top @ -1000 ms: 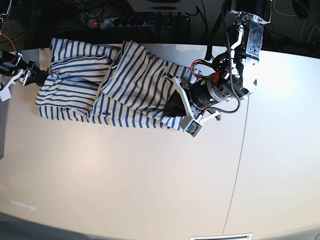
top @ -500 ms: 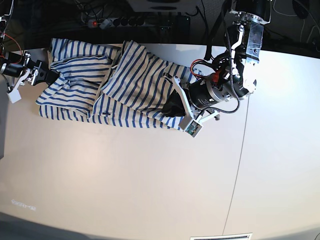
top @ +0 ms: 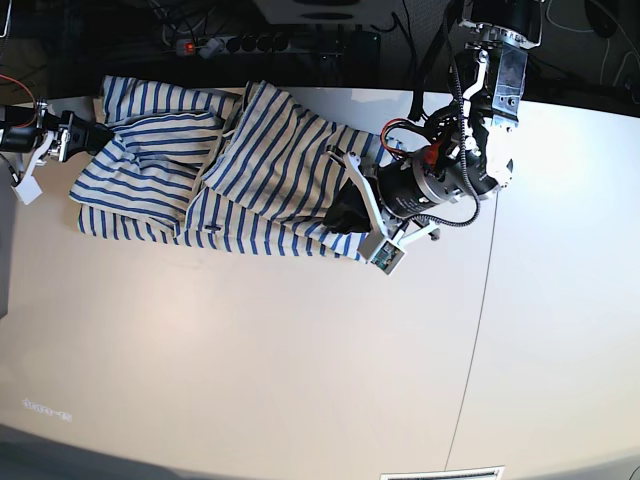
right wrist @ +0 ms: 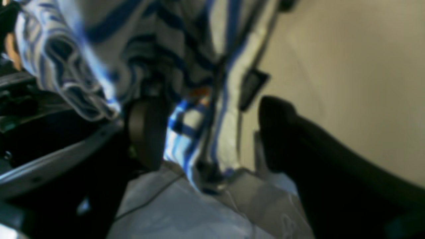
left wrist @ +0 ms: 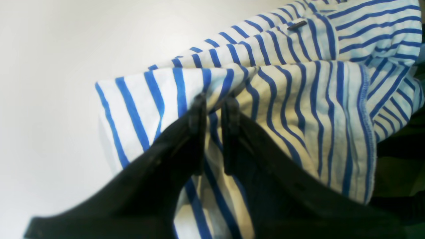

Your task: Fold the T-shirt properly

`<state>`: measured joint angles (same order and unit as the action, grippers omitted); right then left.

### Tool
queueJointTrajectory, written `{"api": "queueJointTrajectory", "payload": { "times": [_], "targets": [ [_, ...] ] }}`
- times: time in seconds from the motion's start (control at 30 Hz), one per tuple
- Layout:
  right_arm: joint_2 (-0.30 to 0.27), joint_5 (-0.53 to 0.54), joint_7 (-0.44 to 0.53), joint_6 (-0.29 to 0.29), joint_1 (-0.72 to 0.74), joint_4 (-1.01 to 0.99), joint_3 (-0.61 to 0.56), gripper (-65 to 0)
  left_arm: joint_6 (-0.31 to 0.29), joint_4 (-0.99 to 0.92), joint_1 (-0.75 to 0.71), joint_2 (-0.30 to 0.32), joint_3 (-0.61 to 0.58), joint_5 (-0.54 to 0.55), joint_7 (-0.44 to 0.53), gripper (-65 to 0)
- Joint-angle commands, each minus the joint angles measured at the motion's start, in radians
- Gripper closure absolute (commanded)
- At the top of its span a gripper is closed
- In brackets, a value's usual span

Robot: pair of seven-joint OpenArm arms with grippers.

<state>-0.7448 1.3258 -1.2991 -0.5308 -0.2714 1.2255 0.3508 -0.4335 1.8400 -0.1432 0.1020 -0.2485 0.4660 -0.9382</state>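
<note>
From my base view the T-shirt (top: 255, 170) lies bunched on the white table (top: 300, 350), in the upper left of the frame near the table's top edge. Cream cloth, thin blue stripes all over. It is crumpled, not flat: several overlapping folds, with one ridge running down the middle of the heap. A small dark tag (left wrist: 297, 25) shows near the hem at the top of my left wrist view.

Long axis: roughly left to right across the base frame, tilting slightly down toward the right end.

Left gripper (left wrist: 214, 103): at the shirt's right end in the base view. In the wrist view its two black jaws stand nearly together with a fold of striped cloth pinched between them. I read this as a firm hold on the shirt.

Right gripper (right wrist: 206, 129): at the far left edge of the base frame, at the shirt's left end. Its wrist view is blurred; the jaws stand wide apart with striped cloth between them. I cannot tell whether either jaw presses on the cloth.
</note>
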Motion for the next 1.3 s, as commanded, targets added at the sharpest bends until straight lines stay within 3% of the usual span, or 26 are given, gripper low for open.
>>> {"api": "queueJointTrajectory", "payload": {
  "times": [0.0, 0.33, 0.57, 0.7, 0.9, 1.27],
  "targets": [
    [-0.031, -0.044, -0.016, -0.068, -0.003, 0.001, 0.002, -44.1, 0.003, 0.018, 0.013, -0.002, 0.0, 0.017, 0.016, -8.4],
    [-0.036, -0.057, -0.048, -0.073, -0.003, 0.001, 0.0, -44.1, 0.003, 0.018, 0.012, -0.002, 0.0, 0.017, 0.014, -8.4],
    [-0.043, 0.004, -0.097, -0.076, -0.003, 0.001, 0.0, -44.1, 0.003, 0.018, 0.013, -0.002, 0.0, 0.017, 0.014, -8.4],
    [-0.095, 0.151, -0.097, -0.076, -0.003, 0.001, 0.0, -44.1, 0.003, 0.018, 0.013, -0.002, 0.0, 0.017, 0.014, -8.4],
    [-0.171, 0.158, -0.097, -0.076, 0.007, 0.001, 0.005, -44.1, 0.003, 0.018, 0.012, -0.002, 0.0, 0.016, 0.014, -8.4],
    [-0.116, 0.158, -0.097, -0.075, 0.058, 0.003, 0.01, -44.1, 0.003, 0.018, 0.012, -0.007, 0.0, 0.016, 0.014, -8.4]
  ]
}}
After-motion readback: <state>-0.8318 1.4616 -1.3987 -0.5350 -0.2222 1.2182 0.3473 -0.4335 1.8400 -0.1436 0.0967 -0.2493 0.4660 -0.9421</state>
